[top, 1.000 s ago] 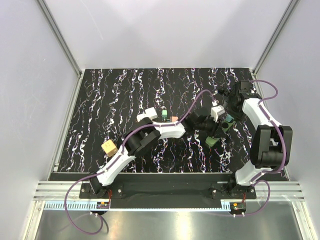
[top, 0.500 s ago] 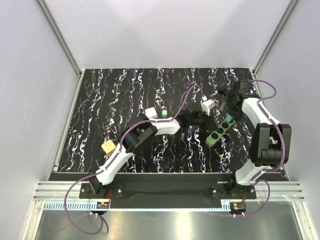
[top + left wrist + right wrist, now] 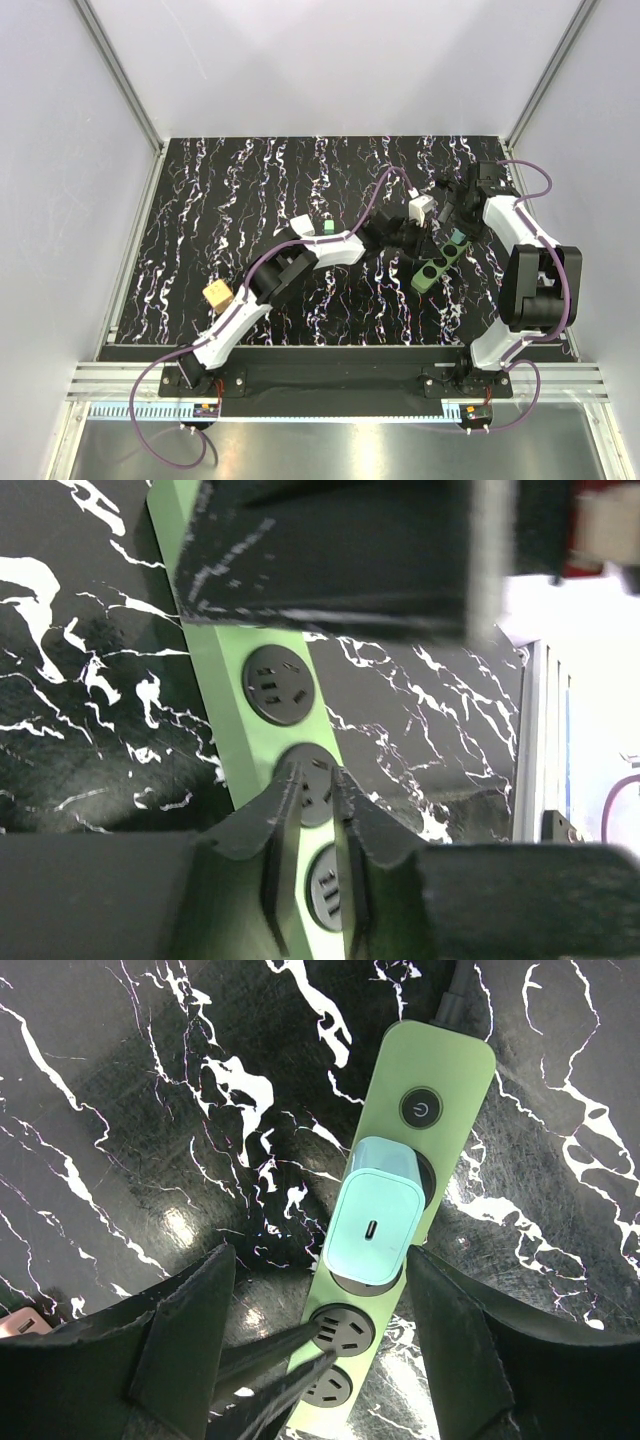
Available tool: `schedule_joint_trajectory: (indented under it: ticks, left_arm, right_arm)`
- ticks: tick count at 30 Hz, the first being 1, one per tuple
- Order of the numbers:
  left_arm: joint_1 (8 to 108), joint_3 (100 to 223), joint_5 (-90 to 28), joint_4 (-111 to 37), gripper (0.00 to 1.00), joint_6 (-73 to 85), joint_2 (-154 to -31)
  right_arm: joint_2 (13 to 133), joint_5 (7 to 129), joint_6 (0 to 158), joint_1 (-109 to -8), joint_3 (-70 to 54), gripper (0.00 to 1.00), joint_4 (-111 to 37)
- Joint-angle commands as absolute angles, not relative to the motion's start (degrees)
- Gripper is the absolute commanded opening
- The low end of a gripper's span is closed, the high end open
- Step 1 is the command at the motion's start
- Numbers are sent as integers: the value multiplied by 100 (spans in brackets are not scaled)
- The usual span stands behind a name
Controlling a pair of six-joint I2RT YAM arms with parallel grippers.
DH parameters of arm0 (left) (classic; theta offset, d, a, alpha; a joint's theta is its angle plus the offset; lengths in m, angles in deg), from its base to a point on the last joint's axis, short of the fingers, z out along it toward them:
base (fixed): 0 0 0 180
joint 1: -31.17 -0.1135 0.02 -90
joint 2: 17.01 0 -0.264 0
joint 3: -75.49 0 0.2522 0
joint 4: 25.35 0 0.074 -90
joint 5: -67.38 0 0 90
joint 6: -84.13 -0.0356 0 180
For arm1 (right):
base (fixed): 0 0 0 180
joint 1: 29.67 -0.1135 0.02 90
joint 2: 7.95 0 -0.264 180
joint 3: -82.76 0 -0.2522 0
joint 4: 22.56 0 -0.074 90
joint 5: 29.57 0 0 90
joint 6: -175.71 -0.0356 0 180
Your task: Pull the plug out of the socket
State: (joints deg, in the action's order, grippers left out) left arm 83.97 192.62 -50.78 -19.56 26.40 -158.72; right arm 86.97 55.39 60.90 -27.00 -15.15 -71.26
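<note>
The socket point(image 3: 437, 266) is laid diagonally on the right side of the black marbled counter point(image 3: 200, 200), and yeah, the plug point(image 3: 375, 1215) (pale mint adapter) is seated in the outlet right beside the power button point(image 3: 421, 1108).

The right gripper point(image 3: 320, 1260) is hung over that end with its jaws spread wide. One is set on each side of the plug with a gap left on both sides, so nothing is gripped there.

The left gripper point(image 3: 312, 778) is pointed at the middle outlet of the strip. Its jaws are drawn nearly together with only a thin slit left, and nothing is seen pinched between them. The tips are right at the outlet face, but actual contact can't be told.

Compared with a second ago, the left arm has been swung back and left a bit. The strip was half covered by it then and is now seen almost end to end. A small orange block that was visible beside the arm is now hidden under it. The green block point(image 3: 328, 227) and tan cube point(image 3: 218, 295) are left where they were. The right arm is barely shifted.
</note>
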Motion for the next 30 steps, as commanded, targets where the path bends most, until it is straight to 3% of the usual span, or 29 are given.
schedule_joint_trajectory:
  ticks: [1, 14, 18, 21, 30]
  left_arm:
    - [8365, 19796, -5250, -2108, 20, 2788, -16106]
    - [8373, 20078, -4960, -2557, 13, 2859, -16326]
    - [8391, 20061, -4819, -2698, 12, 2797, -16308]
    - [8408, 20131, -4732, -2821, 11, 2753, -16326]
    - [8470, 20306, -4705, -2962, 11, 2648, -16378]
  right_arm:
    - [8697, 5410, 6093, -2677, -1370, 76, -7007]
    - [8794, 5331, 6031, -2677, -1361, 75, -7016]
    - [8838, 5261, 5979, -2669, -1361, 72, -7024]
    - [8847, 5278, 5970, -2660, -1361, 63, -7016]
    - [8926, 5155, 5952, -2528, -1343, 63, -7051]
